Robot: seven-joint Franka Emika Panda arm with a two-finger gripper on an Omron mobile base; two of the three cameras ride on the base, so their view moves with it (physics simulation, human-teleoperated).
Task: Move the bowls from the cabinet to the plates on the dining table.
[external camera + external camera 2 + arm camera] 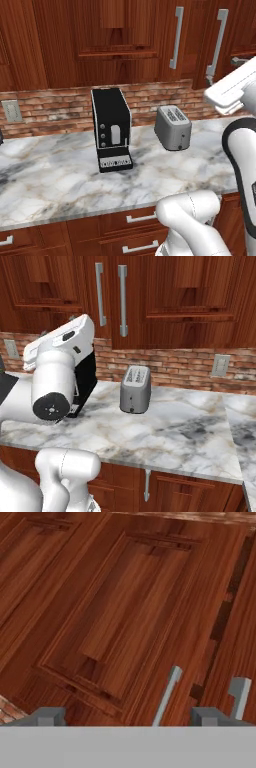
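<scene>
honestly barely started. right cabinet (150, 301) door looks slightly ajar, bowls presumably inside, nothing moved yet. gripper (127, 716) sits close to the door with fingers spread wide and empty, near the left handle (167, 694).

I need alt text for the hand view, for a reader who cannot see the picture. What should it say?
Close view of a dark red-brown wooden cabinet door with a raised panel, shut. Two silver bar handles stand near the dark seam between the doors. The open gripper shows its two grey fingertips at the bottom, holding nothing.
</scene>
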